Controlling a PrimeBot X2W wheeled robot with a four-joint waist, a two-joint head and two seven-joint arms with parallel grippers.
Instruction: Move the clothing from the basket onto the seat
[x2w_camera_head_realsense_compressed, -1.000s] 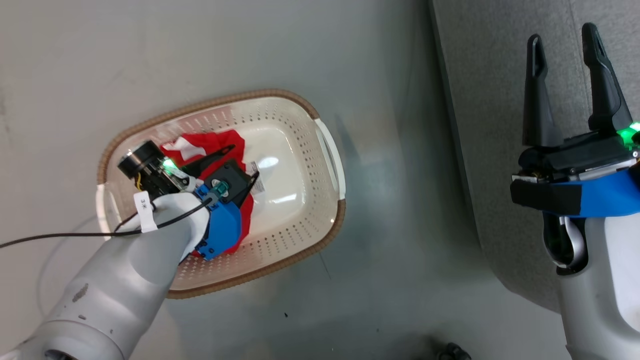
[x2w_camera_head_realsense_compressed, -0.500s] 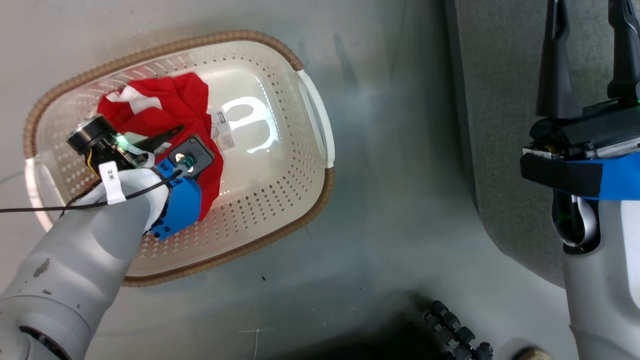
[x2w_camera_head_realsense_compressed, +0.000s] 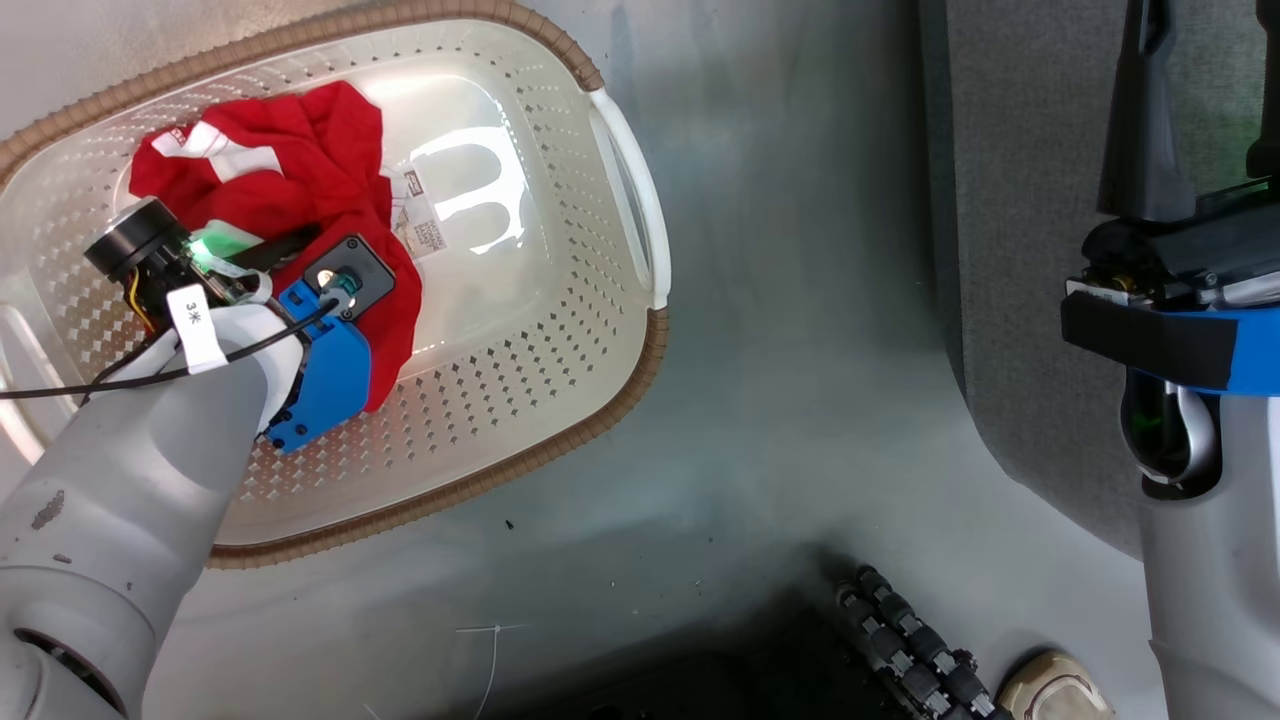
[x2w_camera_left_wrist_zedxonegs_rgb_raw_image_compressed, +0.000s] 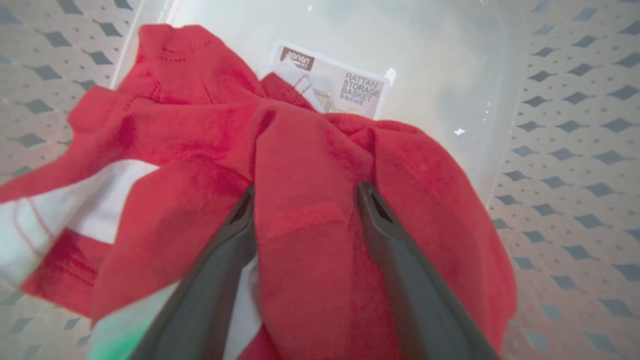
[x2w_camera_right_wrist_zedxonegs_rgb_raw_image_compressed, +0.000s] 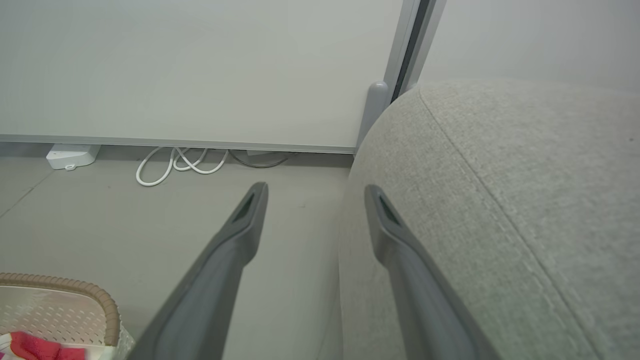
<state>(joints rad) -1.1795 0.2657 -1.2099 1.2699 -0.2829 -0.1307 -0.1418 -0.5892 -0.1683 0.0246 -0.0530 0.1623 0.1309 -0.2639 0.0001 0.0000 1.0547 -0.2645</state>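
You had the left gripper (x2w_camera_left_wrist_zedxonegs_rgb_raw_image_compressed: 305, 192) with fingers (x2w_camera_left_wrist_zedxonegs_rgb_raw_image_compressed: 215, 280) apart, tips half-buried in the red jersey (x2w_camera_left_wrist_zedxonegs_rgb_raw_image_compressed: 310, 260) inside the basket (x2w_camera_head_realsense_compressed: 620, 200); the right gripper (x2w_camera_right_wrist_zedxonegs_rgb_raw_image_compressed: 315, 192) stood apart, empty, beside the sofa seat (x2w_camera_right_wrist_zedxonegs_rgb_raw_image_compressed: 500, 175).

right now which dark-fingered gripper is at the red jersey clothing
The left gripper, open astride the red jersey clothing; the right gripper hangs beside the grey fabric seat.

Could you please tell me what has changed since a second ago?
The head camera moved closer, shifting the whole view. The left pincer pushed deeper into the red thin-fabric jersey clothing, a fold now between its open fingers, not gripped. The clothing stays in the cream perforated plastic basket; the right pincer stays open near the grey upholstered seat.
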